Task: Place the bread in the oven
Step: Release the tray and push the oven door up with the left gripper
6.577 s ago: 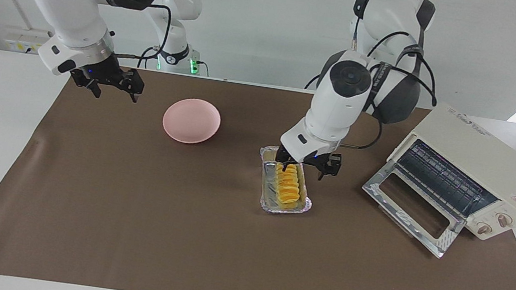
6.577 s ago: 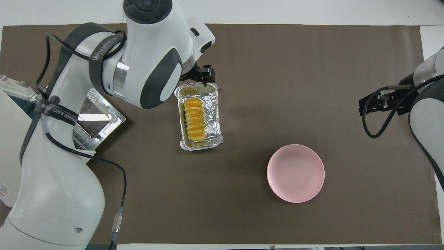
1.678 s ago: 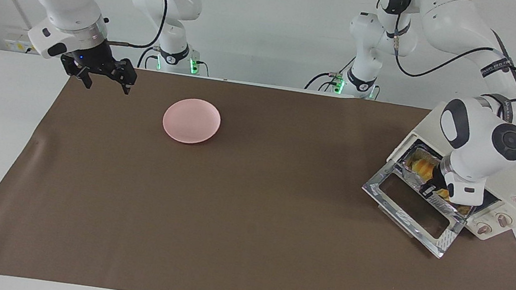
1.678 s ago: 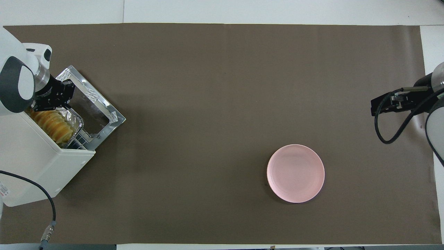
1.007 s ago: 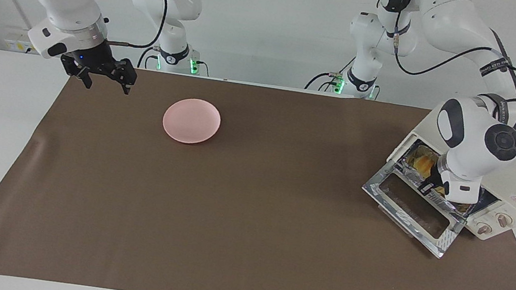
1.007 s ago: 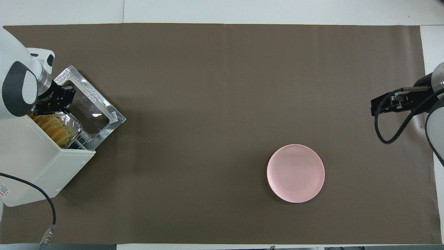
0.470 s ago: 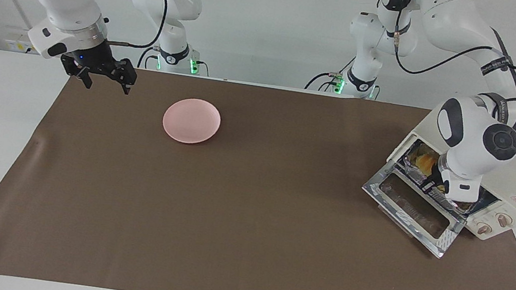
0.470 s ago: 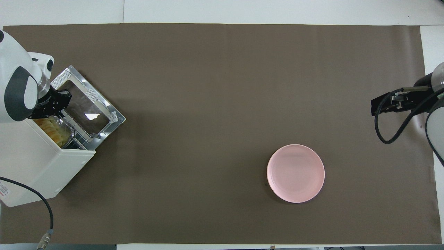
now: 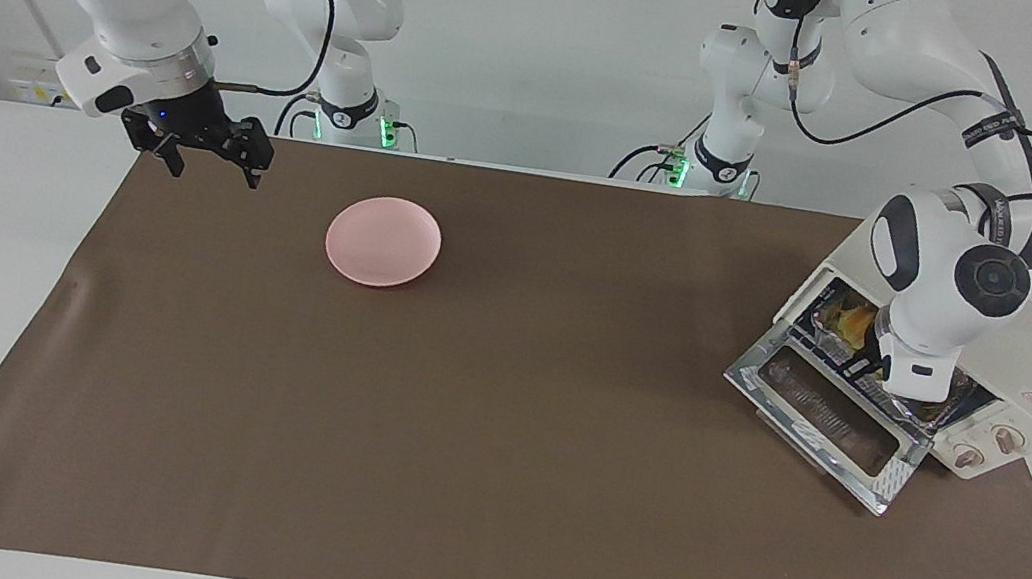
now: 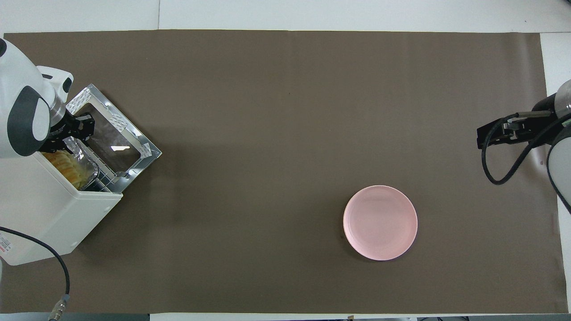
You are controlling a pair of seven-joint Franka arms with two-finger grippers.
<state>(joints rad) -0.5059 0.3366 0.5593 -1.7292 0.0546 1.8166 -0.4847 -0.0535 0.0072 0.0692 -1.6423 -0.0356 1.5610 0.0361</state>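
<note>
Here our left gripper (image 10: 73, 133) sat at the oven (image 9: 1020, 370) mouth, whether its fingers gripped the foil tray (image 10: 84, 162) we could not tell; withdrawing might drag tray and bread (image 10: 67, 165) out. Our right gripper (image 9: 207, 155) waited, fingers spread.

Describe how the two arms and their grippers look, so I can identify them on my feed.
Both arms have glossy white shells with dark grey joint caps and black cables looped along them. The left gripper and right gripper are black, on silver wrist rings. Green lights glow at both bases.

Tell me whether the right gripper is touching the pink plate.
Apart. The facing view shows the right gripper hanging over the mat's edge, with bare mat between it and the pink plate.
</note>
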